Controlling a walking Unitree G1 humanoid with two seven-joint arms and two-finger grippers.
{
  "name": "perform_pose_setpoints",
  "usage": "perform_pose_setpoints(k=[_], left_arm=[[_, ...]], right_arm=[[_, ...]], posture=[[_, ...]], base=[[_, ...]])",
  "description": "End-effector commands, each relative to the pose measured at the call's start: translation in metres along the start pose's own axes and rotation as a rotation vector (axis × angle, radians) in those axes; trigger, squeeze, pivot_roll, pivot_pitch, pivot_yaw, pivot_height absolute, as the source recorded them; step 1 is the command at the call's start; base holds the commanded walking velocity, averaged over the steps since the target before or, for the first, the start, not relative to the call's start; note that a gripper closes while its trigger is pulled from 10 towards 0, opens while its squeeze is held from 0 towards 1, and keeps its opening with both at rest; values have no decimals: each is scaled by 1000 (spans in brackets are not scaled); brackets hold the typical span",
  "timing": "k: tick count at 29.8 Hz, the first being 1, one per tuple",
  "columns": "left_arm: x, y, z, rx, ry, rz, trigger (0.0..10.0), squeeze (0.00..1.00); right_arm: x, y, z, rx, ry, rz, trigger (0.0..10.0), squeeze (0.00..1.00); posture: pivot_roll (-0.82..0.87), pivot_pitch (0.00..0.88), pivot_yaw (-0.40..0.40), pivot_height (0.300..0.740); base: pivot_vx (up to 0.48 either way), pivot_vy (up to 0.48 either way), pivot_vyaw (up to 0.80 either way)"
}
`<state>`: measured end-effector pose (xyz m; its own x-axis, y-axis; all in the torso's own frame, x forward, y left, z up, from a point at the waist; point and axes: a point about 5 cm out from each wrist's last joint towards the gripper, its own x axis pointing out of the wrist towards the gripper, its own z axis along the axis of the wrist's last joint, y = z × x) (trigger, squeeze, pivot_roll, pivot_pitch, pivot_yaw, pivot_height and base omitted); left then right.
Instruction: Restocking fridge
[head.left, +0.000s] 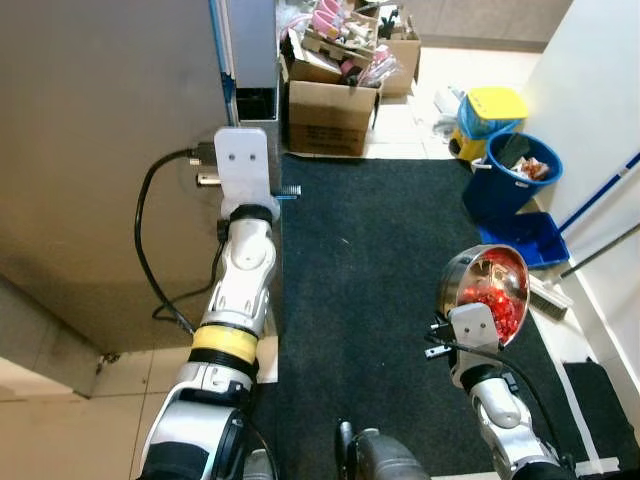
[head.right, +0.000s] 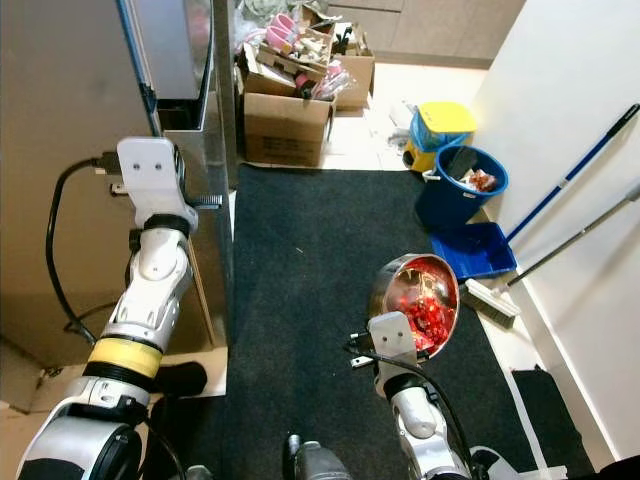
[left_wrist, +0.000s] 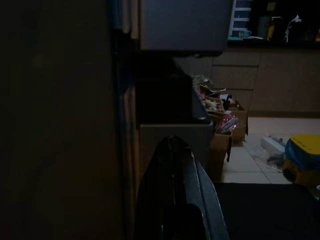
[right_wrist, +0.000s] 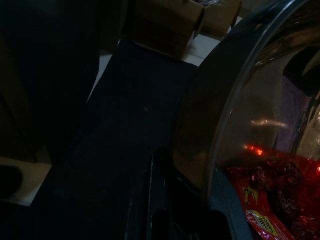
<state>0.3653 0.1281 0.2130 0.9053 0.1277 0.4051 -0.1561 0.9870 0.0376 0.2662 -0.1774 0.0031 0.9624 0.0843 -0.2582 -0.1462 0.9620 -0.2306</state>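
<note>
The tall grey fridge (head.left: 100, 150) fills the left, with its door edge (head.left: 270, 60) running down beside the black mat. My left arm reaches up to that edge, and the left gripper (head.left: 258, 195) sits against it behind the white wrist mount (head.left: 242, 165). My right gripper (head.left: 470, 322) is shut on the rim of a steel bowl (head.left: 470, 275), held tilted low over the mat on the right. Red wrapped sweets (right_wrist: 270, 195) lie inside the bowl. In the right wrist view, the bowl's rim (right_wrist: 220, 125) runs between the black fingers (right_wrist: 150, 200).
A black mat (head.left: 370, 280) runs ahead. Open cardboard boxes (head.left: 330, 110) full of clutter stand at its far end. To the right are a yellow bin (head.left: 490, 115), a blue bucket (head.left: 520, 175), a blue dustpan (head.left: 530, 240), broom handles (head.left: 600, 200) and a white wall (head.left: 600, 90).
</note>
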Motion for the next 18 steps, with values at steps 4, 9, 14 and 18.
perform_pose_setpoints(k=[4, 9, 14, 18], left_arm=[[6, 2, -1, 12, 10, 26, 10000, 0], [20, 11, 4, 29, -2, 69, 10000, 0], [26, 19, 7, 43, -13, 93, 10000, 0], [29, 23, 9, 49, -20, 102, 10000, 0]], right_arm=[[-4, -4, -5, -2, 15, -21, 10000, 0], [-4, -3, -6, 1, 18, -25, 10000, 0], [-3, -2, -5, 3, 18, -25, 10000, 0], [-3, -2, -6, 4, 20, -24, 10000, 0]], posture=[[-107, 114, -76, 740], [-110, 100, -63, 740], [-106, 99, -61, 740], [-102, 102, -60, 740]], base=[[0, 0, 0], [0, 0, 0], [0, 0, 0], [0, 0, 0]])
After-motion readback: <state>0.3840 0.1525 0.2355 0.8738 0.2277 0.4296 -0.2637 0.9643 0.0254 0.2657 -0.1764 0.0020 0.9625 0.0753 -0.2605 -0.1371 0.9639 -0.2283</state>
